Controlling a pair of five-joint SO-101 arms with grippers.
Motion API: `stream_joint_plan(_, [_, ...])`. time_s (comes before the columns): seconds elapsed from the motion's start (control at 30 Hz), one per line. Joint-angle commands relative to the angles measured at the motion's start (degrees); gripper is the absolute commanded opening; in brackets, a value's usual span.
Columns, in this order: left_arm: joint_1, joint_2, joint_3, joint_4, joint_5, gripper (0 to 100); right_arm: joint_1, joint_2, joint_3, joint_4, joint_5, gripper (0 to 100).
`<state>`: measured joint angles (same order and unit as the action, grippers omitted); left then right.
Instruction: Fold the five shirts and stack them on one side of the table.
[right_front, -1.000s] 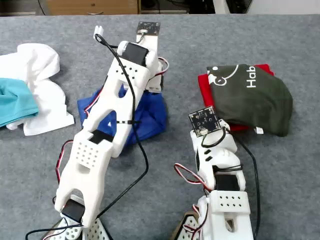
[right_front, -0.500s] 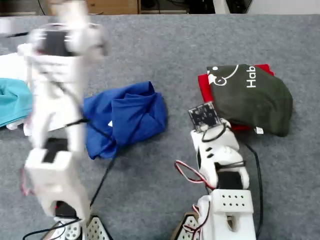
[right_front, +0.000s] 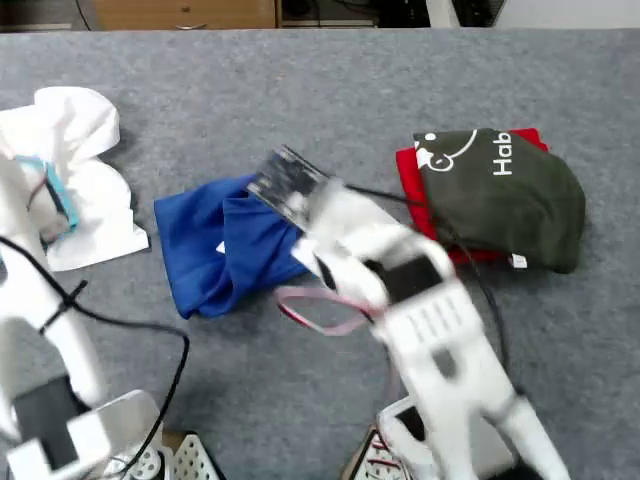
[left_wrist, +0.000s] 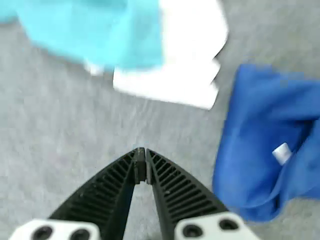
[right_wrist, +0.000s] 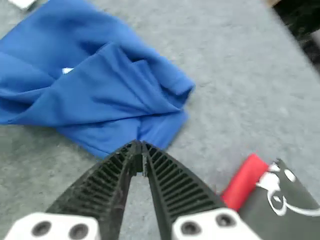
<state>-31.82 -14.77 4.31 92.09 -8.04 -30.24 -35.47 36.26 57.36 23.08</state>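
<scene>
The grey, felt-like surface (right_front: 400, 80) carries all five shirts. The white plastic right arm (right_front: 430, 320) leans across the middle, its wrist over the right edge of the blue shirt (right_front: 215, 250). A second ago it sat folded back near the stack. The left arm (right_front: 40, 330) stands at the left edge beside the white shirt (right_front: 90, 190), having swung off the blue shirt it covered earlier.

On the right, a dark olive shirt (right_front: 510, 200) with white print lies folded into a rounded pad on top of a red shirt (right_front: 410, 180). The blue shirt is a soft, creased heap in the middle. The white shirt is crumpled at the left, with the teal shirt (left_wrist: 95, 30) against it.

The left gripper (left_wrist: 140, 165) has its ribbed black tips pressed together, holding nothing. The right gripper (right_wrist: 138, 155) is likewise closed and empty, just beside the blue shirt's edge.
</scene>
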Motion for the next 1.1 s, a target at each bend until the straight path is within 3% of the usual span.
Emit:
stream_joint_plan(0.0, [-1.2,-9.8,24.3,-12.4,-0.4,2,-2.9,19.2,-21.8,6.5,0.6,0.5])
stream_joint_plan(0.17, [2.3,-23.8,51.3,-29.0,-0.4,2,-6.2,44.4,-50.9,20.2,3.3,0.5])
stream_joint_plan(0.33, [5.1,-34.2,68.0,-39.3,0.1,2,-9.5,68.4,-80.6,35.6,6.9,0.3])
stream_joint_plan(0.47, [4.8,-39.7,72.7,-41.5,0.2,2,-11.5,85.2,-103.3,44.6,8.9,0.3])
stream_joint_plan(0.57, [5.1,-42.8,74.5,-41.8,0.2,2,-12.0,94.1,-114.6,45.0,9.0,0.3])
stream_joint_plan(0.73, [5.1,-47.3,77.1,-41.8,0.2,2,-13.8,97.6,-122.9,44.7,9.2,0.3])
stream_joint_plan(0.93, [5.1,-53.1,79.8,-41.4,0.1,2,-14.1,99.1,-120.0,40.6,9.3,0.3])
stream_joint_plan(1.07, [5.1,-56.6,81.3,-41.3,0.1,2,-10.5,103.3,-117.5,38.1,9.3,0.2])
